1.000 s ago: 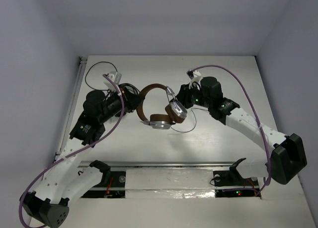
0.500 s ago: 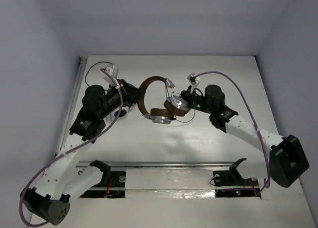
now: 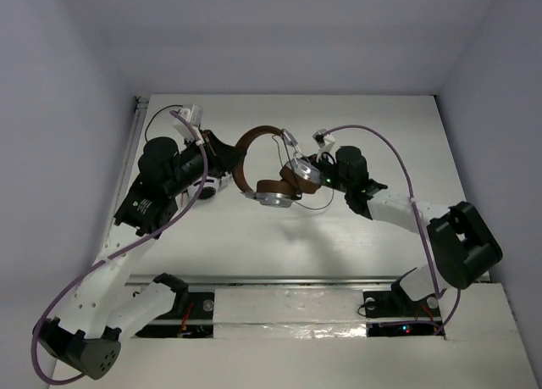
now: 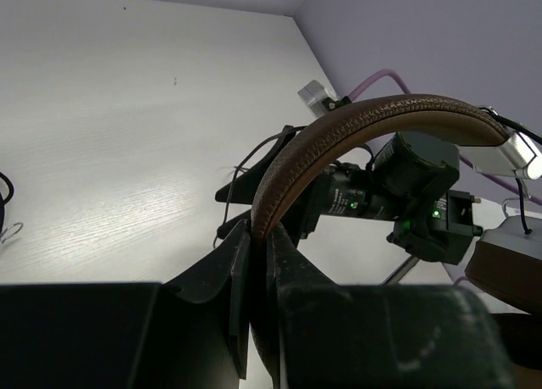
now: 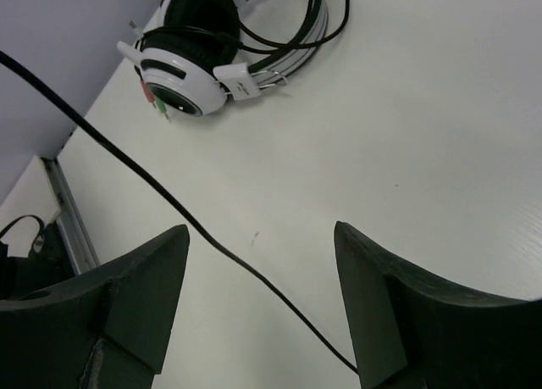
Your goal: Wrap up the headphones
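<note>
Headband of the headphones is pinched in our left gripper, jaws clamped tight on it. Cups sit just right of that claw. Right gripper is spread wide and grips nothing. We see the thin cable crossing between its fingers.

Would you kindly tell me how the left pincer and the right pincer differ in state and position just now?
The left pincer is shut on the brown leather-like headband; the right pincer stands open, holding nothing, a thin dark cable crossing its gap in view. The left pincer sits at the headband's left side, the right pincer beside the silver metal ear cups. Both are black and two-fingered.
</note>
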You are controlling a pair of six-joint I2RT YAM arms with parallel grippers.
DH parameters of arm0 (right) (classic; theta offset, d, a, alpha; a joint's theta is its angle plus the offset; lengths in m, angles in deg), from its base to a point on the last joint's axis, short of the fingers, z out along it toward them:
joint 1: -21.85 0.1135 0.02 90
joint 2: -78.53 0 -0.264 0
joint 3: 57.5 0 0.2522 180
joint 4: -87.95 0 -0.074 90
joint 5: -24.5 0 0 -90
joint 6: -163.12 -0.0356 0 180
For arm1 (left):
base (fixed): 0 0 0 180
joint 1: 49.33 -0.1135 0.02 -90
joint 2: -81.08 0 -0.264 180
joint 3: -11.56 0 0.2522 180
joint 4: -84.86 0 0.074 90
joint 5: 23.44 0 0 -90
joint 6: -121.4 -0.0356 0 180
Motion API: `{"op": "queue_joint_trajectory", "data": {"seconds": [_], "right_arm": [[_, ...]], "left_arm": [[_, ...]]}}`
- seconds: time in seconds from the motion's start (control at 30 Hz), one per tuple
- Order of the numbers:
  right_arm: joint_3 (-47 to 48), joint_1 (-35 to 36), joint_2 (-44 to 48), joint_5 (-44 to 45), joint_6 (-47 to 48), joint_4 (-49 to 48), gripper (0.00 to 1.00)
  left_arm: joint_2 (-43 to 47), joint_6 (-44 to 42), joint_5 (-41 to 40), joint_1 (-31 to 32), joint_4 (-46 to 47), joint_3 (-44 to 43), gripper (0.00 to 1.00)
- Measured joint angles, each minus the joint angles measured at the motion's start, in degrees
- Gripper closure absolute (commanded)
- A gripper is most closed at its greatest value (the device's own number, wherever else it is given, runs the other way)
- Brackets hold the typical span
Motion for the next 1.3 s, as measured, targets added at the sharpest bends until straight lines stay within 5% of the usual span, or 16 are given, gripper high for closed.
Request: {"op": "queue_joint_trajectory", "data": {"seconds": [0.43, 0.83, 0.93, 0.97, 1.17, 1.3], "right_arm": [[-0.46, -0.98, -10.58, -7.32, -0.85, -6.40, 0.31], [-14.99, -0.98, -10.32, -6.54, -12.96, -18.80, 0.41], [-16.52, -0.76, -7.21, -5.25, -14.12, -17.84, 0.51], [-17.03, -0.59, -5.53, -4.92, -14.32, -17.46, 0.65], [-18.58, 4.42, 5.33, -0.57, -14.80, -12.59, 0.96], [-18.64, 10.08, 9.60, 2.99, -14.97, -7.13, 1.00]], "left_arm": [[-2.60, -0.72, -1.40, 0.00, -2.54, -6.29, 1.00], [-8.46, 0.37, -4.42, 0.04, -0.61, -12.52, 1.00], [-10.73, 1.22, -5.14, 0.07, 0.13, -12.63, 1.00], [-11.50, 1.60, -5.66, 0.09, 0.31, -12.66, 1.00], [-13.70, 5.05, -9.73, 0.09, 3.28, -12.50, 1.00], [-13.70, 7.85, -14.19, 0.09, 7.21, -10.93, 1.00]]}}
